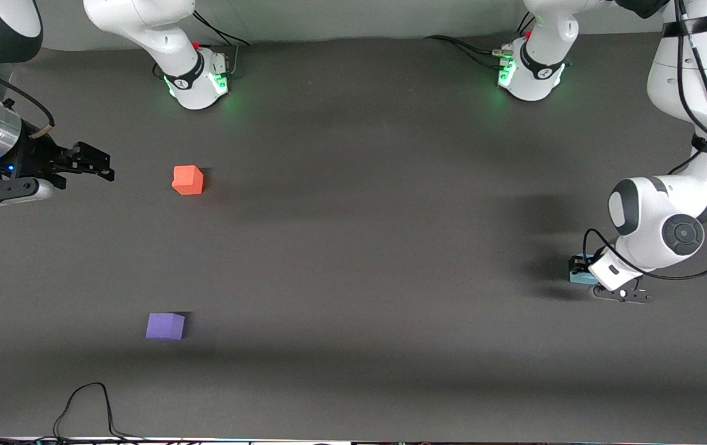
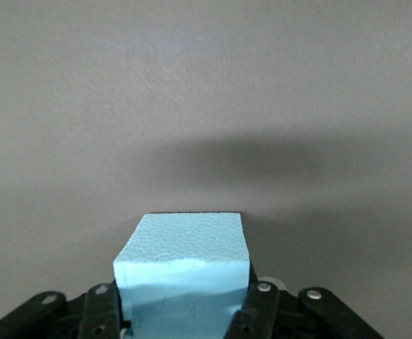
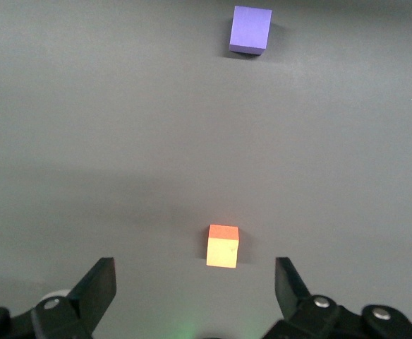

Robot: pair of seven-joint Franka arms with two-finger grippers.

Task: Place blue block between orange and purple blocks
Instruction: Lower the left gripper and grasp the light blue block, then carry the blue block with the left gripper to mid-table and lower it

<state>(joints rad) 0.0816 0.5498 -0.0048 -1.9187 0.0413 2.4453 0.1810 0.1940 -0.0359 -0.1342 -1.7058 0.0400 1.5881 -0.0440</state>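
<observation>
Left gripper (image 1: pixel 583 273) clamps the blue block (image 2: pixel 183 272) — right gripper (image 3: pixel 195 282) waits wide open, empty, near the orange block (image 1: pixel 188 180) — purple block (image 1: pixel 165 326) lies well apart

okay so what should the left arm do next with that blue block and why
Probably lift it: the left gripper has its fingers closed on the blue block low at the table, while the orange block and purple block lie toward the right arm's end.
</observation>
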